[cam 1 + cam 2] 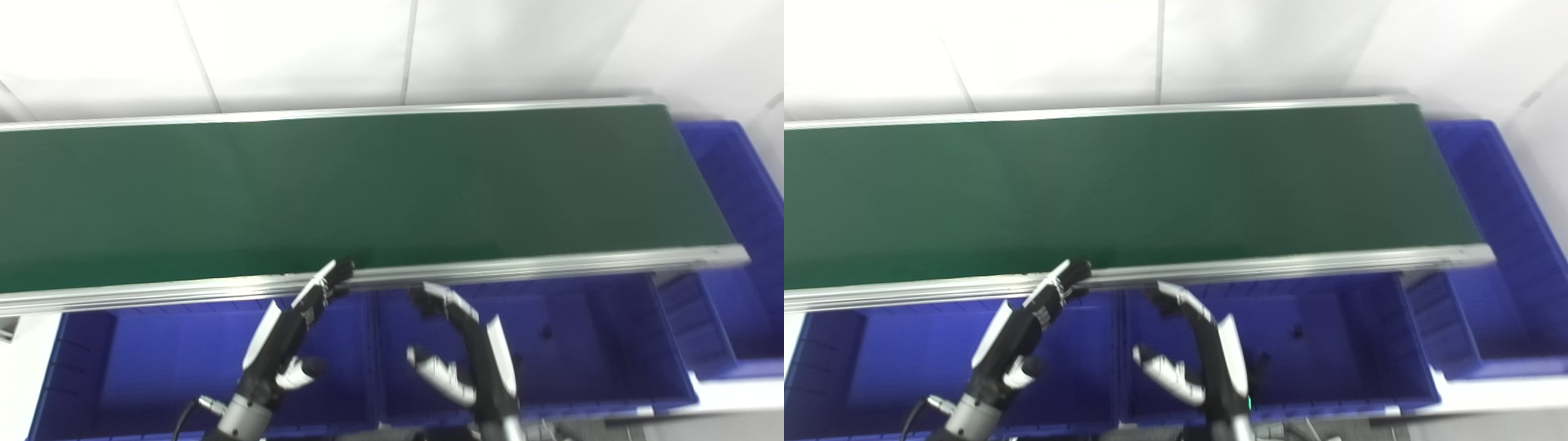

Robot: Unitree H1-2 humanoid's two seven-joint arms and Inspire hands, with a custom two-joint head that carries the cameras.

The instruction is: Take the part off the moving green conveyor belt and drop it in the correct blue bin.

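The belt [343,190] runs bare across both views: no part shows anywhere on its green surface, so the thing to be picked is either not yet in view or already off it. A small dark speck lies on the floor of the middle bin [545,334], too small to tell whether it is a part. Both hands hover just in front of the belt's near rail [520,266], above the bins. The left hand [288,334] has its fingers stretched out straight, their tips touching or just over the rail, thumb apart, and it holds nothing. The right hand [462,343] is curled but spread, fingers arched and thumb well apart from them, also holding nothing. The left bin [79,361] sits below the left hand, and a third bin [741,184] stands past the belt's right end. How the part will handle is a guess from the task alone: likely small, stiff and light, so a pinch across its sides between thumb and fingers should do, timed to the belt's travel, since a smooth piece could slip under a late or shallow grasp.
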